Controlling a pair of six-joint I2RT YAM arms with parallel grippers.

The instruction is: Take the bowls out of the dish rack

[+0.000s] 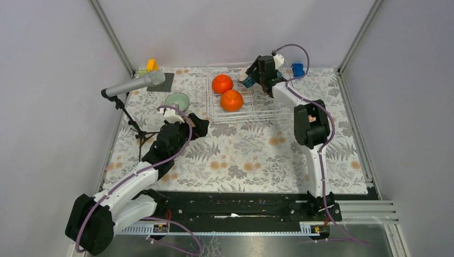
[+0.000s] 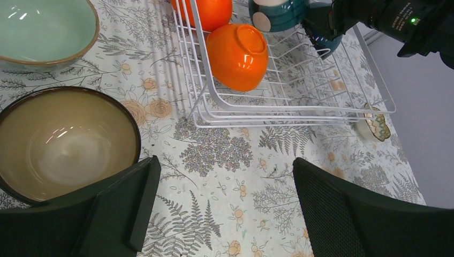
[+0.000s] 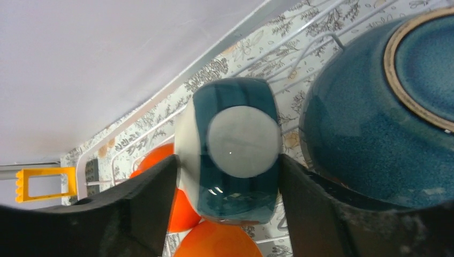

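The white wire dish rack point(image 1: 266, 106) stands at the back middle of the table. Two orange bowls point(image 1: 222, 83) point(image 1: 232, 100) lie in its left part. My right gripper point(image 1: 249, 80) is at the rack's back and is closing on a small teal bowl point(image 3: 235, 155) with a white base, fingers point(image 3: 155, 187) at both its sides. A larger teal bowl point(image 3: 375, 123) sits just to its right. My left gripper point(image 2: 222, 182) is open and empty over the tablecloth, left of the rack point(image 2: 278, 110). A brown bowl point(image 2: 64, 142) with a cream inside and a mint bowl point(image 2: 43, 27) stand beside it.
A microphone on a stand point(image 1: 136, 84) is at the left, with a dark mat point(image 1: 163, 83) and a yellow block point(image 1: 152, 65) behind it. A blue toy block point(image 1: 297, 69) sits at the back, right of the rack. A small patterned dish point(image 2: 377, 124) lies right of the rack.
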